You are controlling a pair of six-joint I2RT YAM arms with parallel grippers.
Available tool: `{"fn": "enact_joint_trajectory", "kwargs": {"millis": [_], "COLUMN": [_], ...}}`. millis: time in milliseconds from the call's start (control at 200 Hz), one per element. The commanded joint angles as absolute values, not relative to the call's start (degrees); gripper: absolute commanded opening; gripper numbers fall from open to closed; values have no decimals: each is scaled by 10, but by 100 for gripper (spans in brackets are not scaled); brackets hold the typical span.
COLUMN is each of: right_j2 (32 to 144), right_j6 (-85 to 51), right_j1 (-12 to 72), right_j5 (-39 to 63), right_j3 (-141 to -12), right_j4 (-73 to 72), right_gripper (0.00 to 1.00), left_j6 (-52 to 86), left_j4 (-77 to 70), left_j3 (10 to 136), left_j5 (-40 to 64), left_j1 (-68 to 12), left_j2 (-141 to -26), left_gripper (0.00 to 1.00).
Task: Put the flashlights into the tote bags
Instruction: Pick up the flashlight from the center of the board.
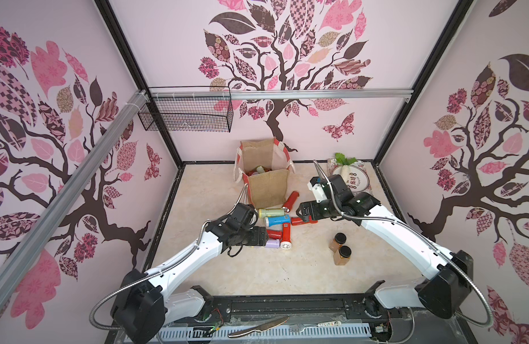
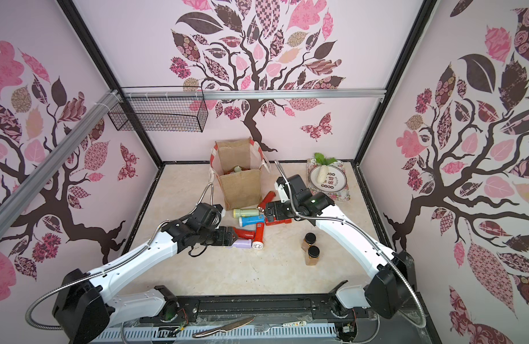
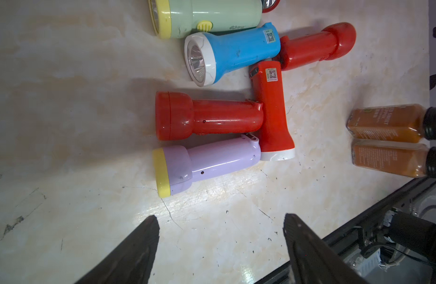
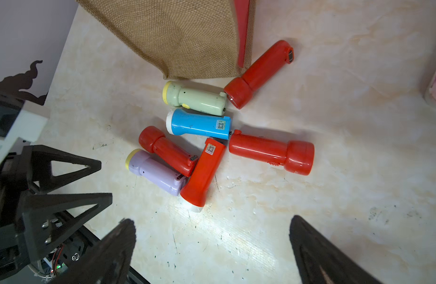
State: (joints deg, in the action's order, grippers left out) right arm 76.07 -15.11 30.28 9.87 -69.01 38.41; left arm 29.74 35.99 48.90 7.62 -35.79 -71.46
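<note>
Progress check from us: we reckon we're somewhere in the middle of this one.

The left gripper (image 3: 220, 216) has its jaws spread with nothing between them. It hovers at the near-left end of the pile, closest to the lilac flashlight (image 3: 207, 162) and the red flashlight (image 3: 207, 115) lying alongside it. It touches neither one. The right gripper (image 4: 212, 219) is spread wide too and empty, hanging over the right side of the pile by the right-hand red flashlight (image 4: 271, 153).

Moving out from there, an orange-red flashlight (image 3: 271, 108) with a white head lies across the tails of the lilac and red pair. Just beyond it, the blue flashlight (image 3: 231, 51) and the pale green flashlight (image 3: 212, 17) lie side by side. The last red flashlight (image 4: 258, 73) sits by the near-right corner of the tote bag (image 1: 267, 190). So we count seven left out on the table.

The bag stands upright at the far middle of the table, just behind the pile. Looking down into it in both top views, we can see a pale flashlight (image 1: 260, 169) and something red beside it. So a few are in, but the exact number is hidden. The two amber jars (image 1: 340, 244) at the near right aren't ours to move.

Our guess is seven pickups to go, with the lilac or the red one likely first.
</note>
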Motion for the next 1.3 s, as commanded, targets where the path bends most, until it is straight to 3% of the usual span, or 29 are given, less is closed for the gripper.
{"fn": "enact_joint_trajectory", "kwargs": {"millis": [0, 635, 1290], "right_j2": [705, 647, 644], "right_j6": [-107, -90, -83], "right_j1": [289, 289, 288], "right_j5": [136, 120, 92], "right_j3": [-675, -628, -623], "right_j4": [376, 369, 367], "right_gripper": [100, 100, 100], "left_j6": [263, 104, 30], "left_j4": [319, 369, 378], "left_j3": [532, 607, 626], "left_j5": [51, 144, 143], "left_j1": [-360, -360, -363], "left_j2": [-732, -877, -963], "left_gripper": [82, 83, 79]}}
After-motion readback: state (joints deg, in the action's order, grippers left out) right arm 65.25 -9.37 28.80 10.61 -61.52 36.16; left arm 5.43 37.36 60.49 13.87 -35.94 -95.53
